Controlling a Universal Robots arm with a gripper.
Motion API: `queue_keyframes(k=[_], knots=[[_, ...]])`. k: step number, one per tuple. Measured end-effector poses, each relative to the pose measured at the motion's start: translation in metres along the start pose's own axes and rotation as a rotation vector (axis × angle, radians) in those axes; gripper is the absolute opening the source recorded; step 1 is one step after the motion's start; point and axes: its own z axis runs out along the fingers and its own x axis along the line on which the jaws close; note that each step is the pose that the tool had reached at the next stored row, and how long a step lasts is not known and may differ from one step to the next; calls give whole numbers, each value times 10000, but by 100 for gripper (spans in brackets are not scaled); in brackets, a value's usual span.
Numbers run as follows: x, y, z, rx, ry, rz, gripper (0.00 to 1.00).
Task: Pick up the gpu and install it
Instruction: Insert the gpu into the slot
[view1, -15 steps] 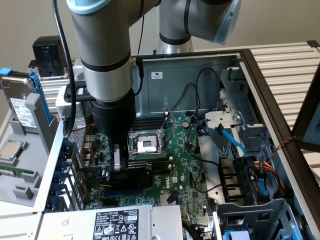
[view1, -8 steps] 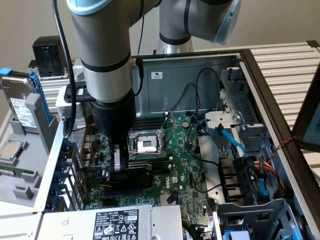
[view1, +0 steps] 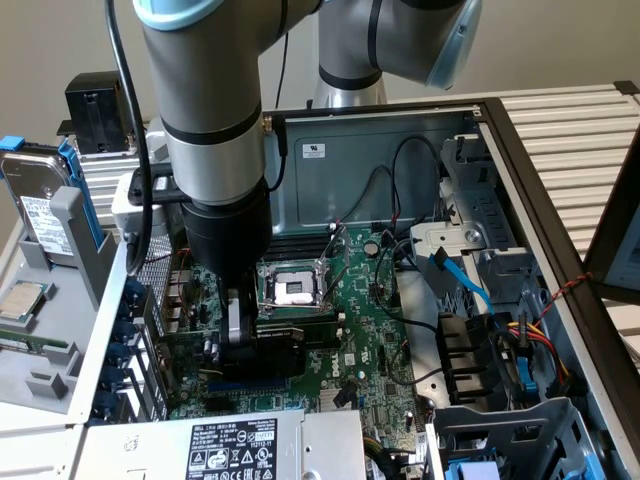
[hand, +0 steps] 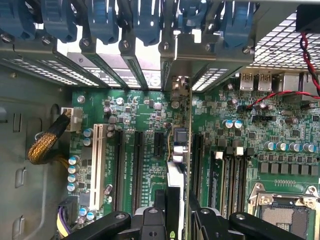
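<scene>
Tool (view1: 236, 335) is clenched on the gpu (view1: 272, 355), which you see held on edge, low over the motherboard (view1: 372, 340) slots, just near of the CPU socket (view1: 291, 288).

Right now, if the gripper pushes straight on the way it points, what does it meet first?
The gripper holds the gpu edge-down, so the card's lower edge would probably meet the motherboard first, among its long black slots. Whether they touch now, I cannot tell.
</scene>
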Motion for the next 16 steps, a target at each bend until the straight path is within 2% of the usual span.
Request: queue_keyframes(k=[16], knots=[[-1, 6, -1, -1, 21, -1, 27]])
